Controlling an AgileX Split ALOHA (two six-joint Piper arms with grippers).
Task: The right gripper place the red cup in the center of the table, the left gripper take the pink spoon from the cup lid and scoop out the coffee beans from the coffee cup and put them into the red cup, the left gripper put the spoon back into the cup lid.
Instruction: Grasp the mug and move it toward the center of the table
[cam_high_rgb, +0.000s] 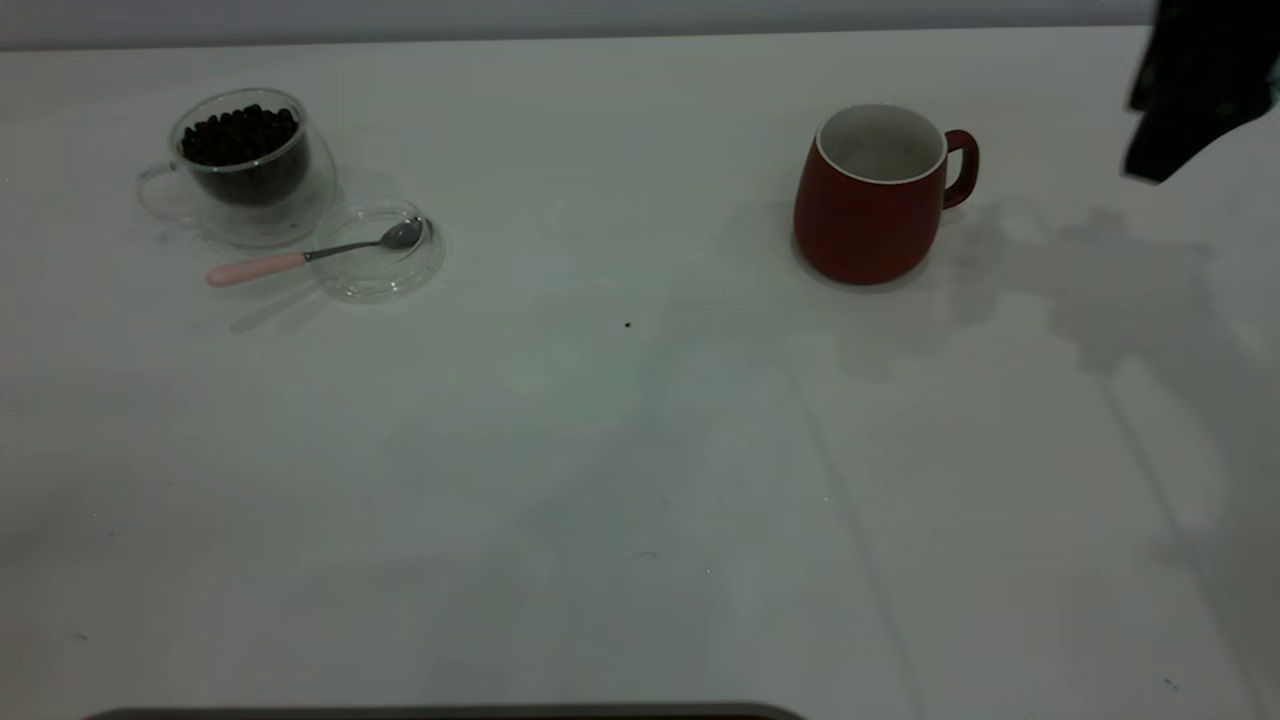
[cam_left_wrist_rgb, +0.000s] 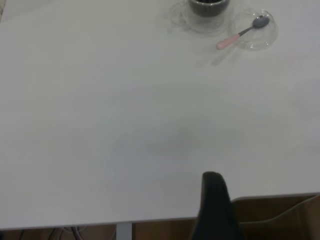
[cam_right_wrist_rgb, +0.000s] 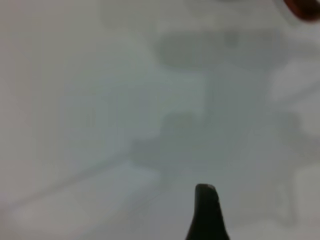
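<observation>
The red cup (cam_high_rgb: 868, 200) stands upright on the table (cam_high_rgb: 620, 450), toward the back right, with its handle pointing right; a sliver of it (cam_right_wrist_rgb: 305, 9) shows in the right wrist view. At the back left stands the glass coffee cup (cam_high_rgb: 245, 175), full of coffee beans (cam_high_rgb: 240, 135). Next to it lies the cup lid (cam_high_rgb: 385, 270). The pink spoon (cam_high_rgb: 262, 267) rests with its bowl in the lid and its handle sticking out to the left. My right gripper (cam_high_rgb: 1185, 100) hangs at the far right, apart from the red cup. Only a dark part of my left gripper (cam_left_wrist_rgb: 212, 200) shows, near the table's edge and far from the spoon (cam_left_wrist_rgb: 239, 36).
A tiny dark speck (cam_high_rgb: 628, 324) lies near the table's middle. The table's near edge (cam_left_wrist_rgb: 150, 220) shows in the left wrist view, with brown furniture beyond it. A dark strip runs along the bottom edge of the exterior view.
</observation>
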